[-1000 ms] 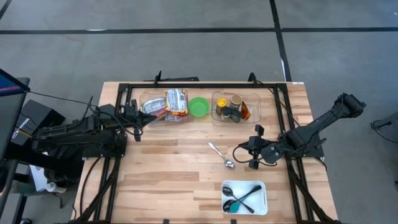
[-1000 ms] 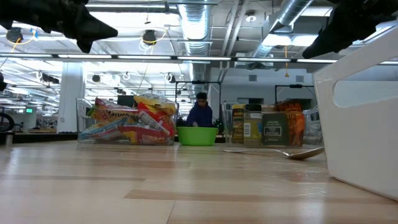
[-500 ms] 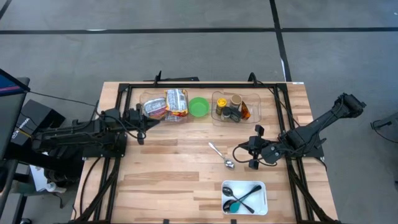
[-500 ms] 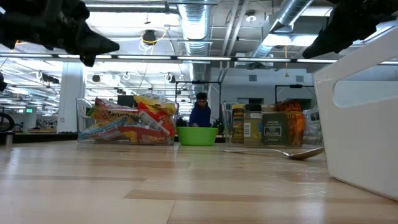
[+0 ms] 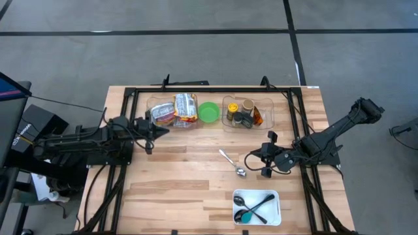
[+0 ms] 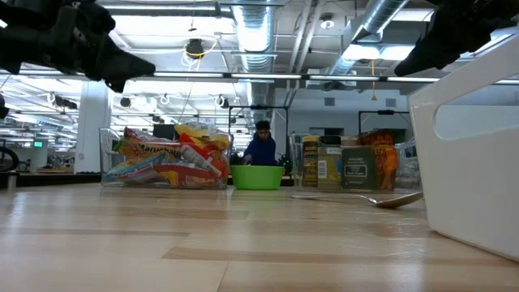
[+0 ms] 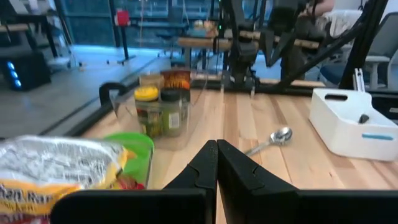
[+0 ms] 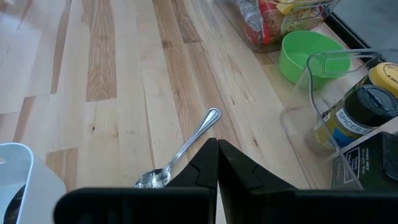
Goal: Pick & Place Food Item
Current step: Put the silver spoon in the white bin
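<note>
Several food packets (image 5: 176, 108) lie in a clear bin (image 5: 154, 104) at the table's far side; the same packets (image 7: 56, 168) fill the left wrist view's near corner. My left gripper (image 5: 159, 130) hovers shut just near-left of that bin, above the table, holding nothing. A green bowl (image 5: 209, 112) stands right of the bin. My right gripper (image 5: 251, 159) hangs shut at the table's right, beside a metal spoon (image 5: 232, 163) that lies flat on the wood, and touches nothing.
A second clear bin with spice jars (image 5: 247, 113) stands right of the green bowl. A white tray (image 5: 257, 207) with dark utensils sits at the near edge. A black frame (image 5: 209, 90) runs round the table. Bare wood (image 5: 170, 176) lies at the near left.
My left gripper has come down toward the table and edged toward the bin of food packets, staying shut. My right gripper and every object have kept still.
</note>
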Motion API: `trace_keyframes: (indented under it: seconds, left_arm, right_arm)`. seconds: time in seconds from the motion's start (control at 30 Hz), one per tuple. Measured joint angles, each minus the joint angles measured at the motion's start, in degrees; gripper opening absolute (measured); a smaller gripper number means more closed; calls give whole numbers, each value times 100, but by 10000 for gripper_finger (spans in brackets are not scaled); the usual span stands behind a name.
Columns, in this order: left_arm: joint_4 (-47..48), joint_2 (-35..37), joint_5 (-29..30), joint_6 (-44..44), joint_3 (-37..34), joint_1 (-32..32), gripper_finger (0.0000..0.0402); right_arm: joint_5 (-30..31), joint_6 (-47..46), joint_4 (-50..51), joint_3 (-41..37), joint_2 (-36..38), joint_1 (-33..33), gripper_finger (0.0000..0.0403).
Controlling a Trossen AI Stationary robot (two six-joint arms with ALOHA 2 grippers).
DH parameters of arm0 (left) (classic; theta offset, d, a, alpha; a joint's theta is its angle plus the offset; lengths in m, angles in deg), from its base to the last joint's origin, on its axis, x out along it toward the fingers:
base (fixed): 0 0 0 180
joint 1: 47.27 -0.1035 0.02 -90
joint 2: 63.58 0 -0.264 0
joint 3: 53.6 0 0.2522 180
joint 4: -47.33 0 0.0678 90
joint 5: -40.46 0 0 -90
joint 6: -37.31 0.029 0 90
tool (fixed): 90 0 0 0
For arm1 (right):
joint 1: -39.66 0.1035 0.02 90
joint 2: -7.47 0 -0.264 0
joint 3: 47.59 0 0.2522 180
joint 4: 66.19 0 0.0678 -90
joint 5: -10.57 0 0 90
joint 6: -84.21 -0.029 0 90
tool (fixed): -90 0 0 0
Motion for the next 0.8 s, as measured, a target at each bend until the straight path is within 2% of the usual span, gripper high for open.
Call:
trace_keyframes:
  seconds: [0.33, 0.8]
  left_arm:
    - [-114, 523, 10, 31, 0, 0, 1]
    - [268, 1043, 4, 31, 2, 0, 1]
  right_arm:
    - [0, -35, 0, 0, -1, 7, 1]
    - [-2, -153, 2, 0, -1, 7, 1]
